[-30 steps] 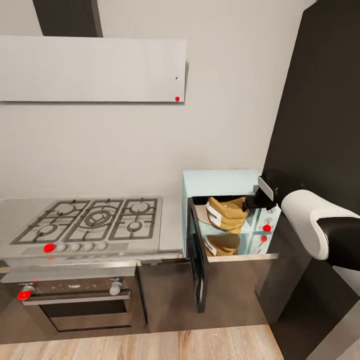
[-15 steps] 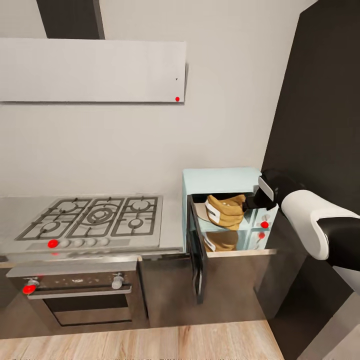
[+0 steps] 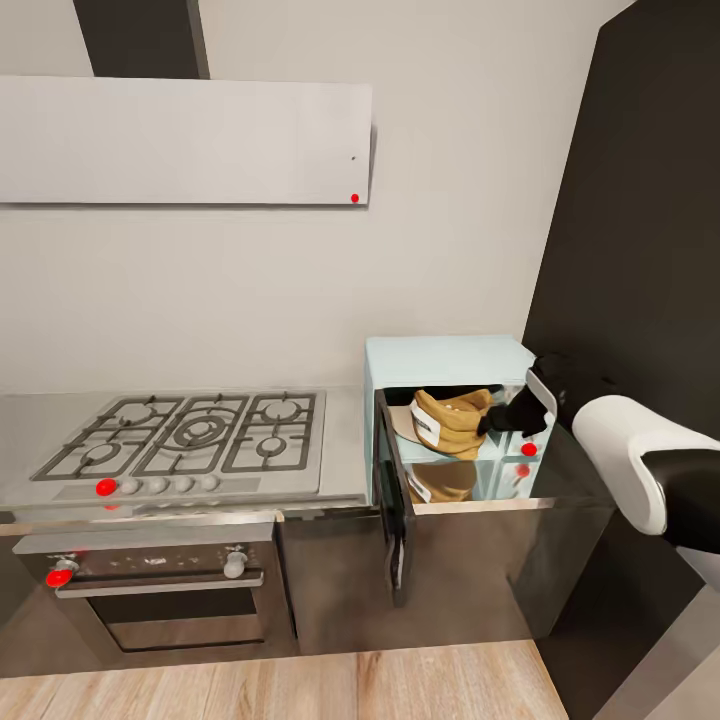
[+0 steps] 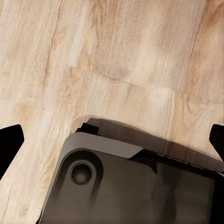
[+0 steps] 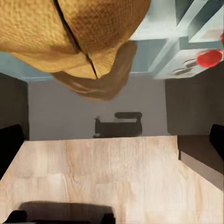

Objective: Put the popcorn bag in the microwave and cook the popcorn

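Now, notes from the right arm. The microwave [image 3: 447, 362] sits on the countertop [image 3: 345, 440] at three o'clock of the gas hob [image 3: 180, 437], its dark door [image 3: 393, 515] swung wide toward me so the cavity is reachable. The popcorn bag [image 3: 450, 423] is at the cavity mouth, resting on the floor, its reflection lying below on the glossy surface. My right gripper [image 3: 505, 420] is at the bag's three o'clock, just clear of its side. In my right wrist view the tan weave [image 5: 70, 35] looms close between the fingertips [image 5: 9, 144] at either edge. I judge I am not clamped on the bag, since it rests on the cavity floor. My left gripper [image 4: 112, 140] points at the wooden floor [image 4: 116, 56], fingers spread wide, holding nothing. I judge the bag is already released inside the microwave.
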Controlling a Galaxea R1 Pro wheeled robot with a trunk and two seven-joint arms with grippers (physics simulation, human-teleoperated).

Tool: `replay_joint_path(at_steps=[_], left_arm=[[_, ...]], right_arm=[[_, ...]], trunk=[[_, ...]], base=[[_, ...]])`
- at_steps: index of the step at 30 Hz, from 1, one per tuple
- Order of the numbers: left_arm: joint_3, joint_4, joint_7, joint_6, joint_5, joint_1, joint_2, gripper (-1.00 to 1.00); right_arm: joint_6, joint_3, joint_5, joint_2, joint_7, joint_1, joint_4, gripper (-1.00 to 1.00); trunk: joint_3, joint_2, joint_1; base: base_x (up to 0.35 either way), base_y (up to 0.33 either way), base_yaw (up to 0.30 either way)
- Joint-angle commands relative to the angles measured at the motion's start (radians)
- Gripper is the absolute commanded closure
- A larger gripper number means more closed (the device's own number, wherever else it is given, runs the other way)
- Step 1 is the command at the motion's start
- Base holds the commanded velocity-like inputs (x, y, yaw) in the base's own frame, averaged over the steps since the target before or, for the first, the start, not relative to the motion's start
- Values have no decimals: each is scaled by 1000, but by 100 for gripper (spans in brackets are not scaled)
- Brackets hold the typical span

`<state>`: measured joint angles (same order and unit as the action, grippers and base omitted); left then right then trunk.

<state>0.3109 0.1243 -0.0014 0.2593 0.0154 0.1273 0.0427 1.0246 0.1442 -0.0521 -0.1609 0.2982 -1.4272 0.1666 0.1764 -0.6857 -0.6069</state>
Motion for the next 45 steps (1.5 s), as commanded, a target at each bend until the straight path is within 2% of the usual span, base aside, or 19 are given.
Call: replay_joint_path(at_steps=[1,5,7,11,12,14,16,18,22,23,26,29,31,32,34,38,39,42,45], left_arm=[[2,0,0,3,2,1,0,-100],[1,0,0,3,2,1,0,-100],[1,0,0,3,2,1,0,-100],[-1,0,0,3,2,0,0,-100],[-1,0,0,3,2,0,0,-100],[-1,0,0,3,2,0,0,-100],[-1,0,0,3,2,0,0,-100],[-1,0,0,3,2,0,0,-100],[-2,0,0,3,0,1,0,-100],[-2,0,0,3,0,1,0,-100],[-2,0,0,3,0,1,0,-100],[-2,0,0,3,0,1,0,-100],[-1,0,0,3,1,1,0,-100],[0,0,2,3,1,2,0,-100],[-1,0,1,3,1,2,0,-100],[-1,0,1,3,2,2,0,-100],[-1,0,0,3,2,2,0,-100],[-1,0,1,3,2,2,0,-100],[-1,0,1,3,2,2,0,-100]], right_arm=[[-24,8,-4,-4,15,14,3,-100],[-126,4,-2,-10,35,106,52,-100],[-148,4,-1,-22,45,173,176,-100],[-158,-1,0,-36,43,369,520,-100],[-161,-17,0,-36,42,412,598,-100],[-192,-110,-1,-34,42,497,752,-100],[-241,-173,-1,-28,40,567,868,-100],[-284,-191,-1,-25,39,610,920,-100],[-377,-206,1,-22,40,678,965,-100],[-389,-224,2,-22,41,691,969,-100],[-410,-273,3,-20,42,704,956,-100],[-462,-282,2,-8,45,720,940,-100],[-485,-282,2,-6,45,736,938,-100],[-550,-280,0,-5,44,753,936,-100],[-574,-279,1,-2,45,756,934,-100],[-626,-277,-11,64,46,763,926,-100],[-633,-271,-13,72,45,764,912,-100],[-650,-230,-15,79,38,764,893,-100],[-668,-211,-15,81,33,764,872,-100]], trunk=[[2,-1,0],[2,-1,0],[2,-1,0],[2,-1,0],[2,-1,0],[2,-1,0],[2,-1,0],[2,-1,0],[2,-1,0],[2,-1,0],[2,-1,0],[2,-1,0],[2,-1,0],[2,-1,0],[2,-1,0],[2,-1,0],[2,-1,0],[2,-1,0],[2,-1,0]], base=[[0,0,0],[0,0,0],[0,0,0],[0,0,0],[0,0,0],[0,0,0],[0,0,0],[0,0,0],[0,0,0],[0,0,0],[0,0,0],[0,0,0],[44,0,0],[290,0,0],[218,0,0],[35,0,0],[5,0,0],[95,0,0],[287,0,0]])
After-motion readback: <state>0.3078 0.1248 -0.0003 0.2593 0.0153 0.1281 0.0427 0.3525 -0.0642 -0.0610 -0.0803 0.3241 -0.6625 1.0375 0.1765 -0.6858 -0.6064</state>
